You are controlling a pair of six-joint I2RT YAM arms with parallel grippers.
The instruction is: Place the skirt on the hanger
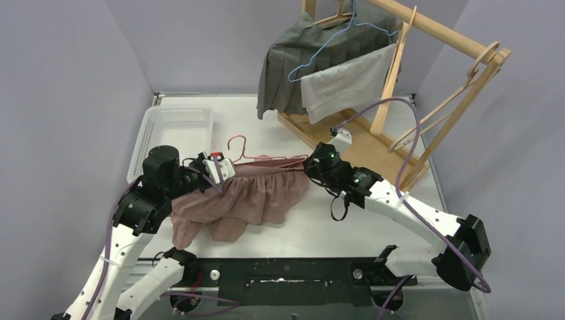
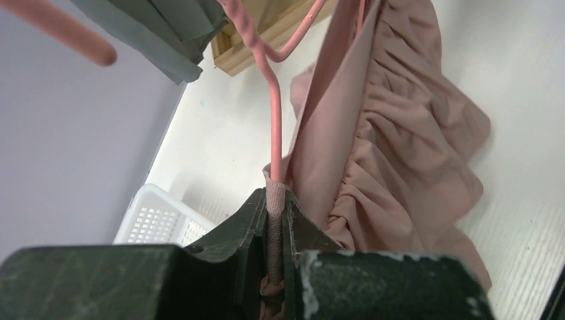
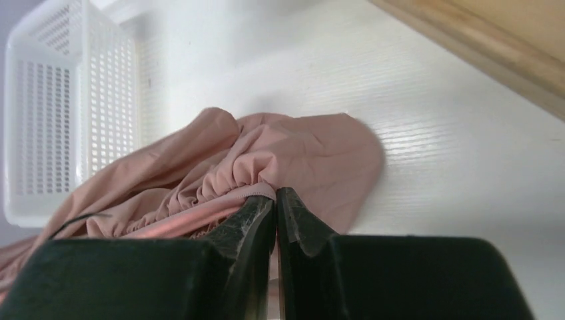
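Note:
A pink skirt (image 1: 246, 197) is held up over the white table between my grippers. A pink wire hanger (image 1: 236, 143) lies along its waistband, hook toward the back. My left gripper (image 1: 223, 170) is shut on the hanger's end. In the left wrist view the gripper (image 2: 276, 197) pinches the pink wire (image 2: 274, 120) together with a strip of skirt (image 2: 400, 147) fabric. My right gripper (image 1: 313, 163) is at the skirt's right end. In the right wrist view it (image 3: 275, 197) is shut on the skirt's (image 3: 293, 150) gathered waistband edge.
A white mesh basket (image 1: 174, 133) stands at the back left. A wooden clothes rack (image 1: 400, 100) at the back right holds two grey skirts (image 1: 293, 67), a blue hanger (image 1: 333, 40) and wooden hangers (image 1: 460, 93). The rack's base (image 1: 360, 143) is just behind my right gripper.

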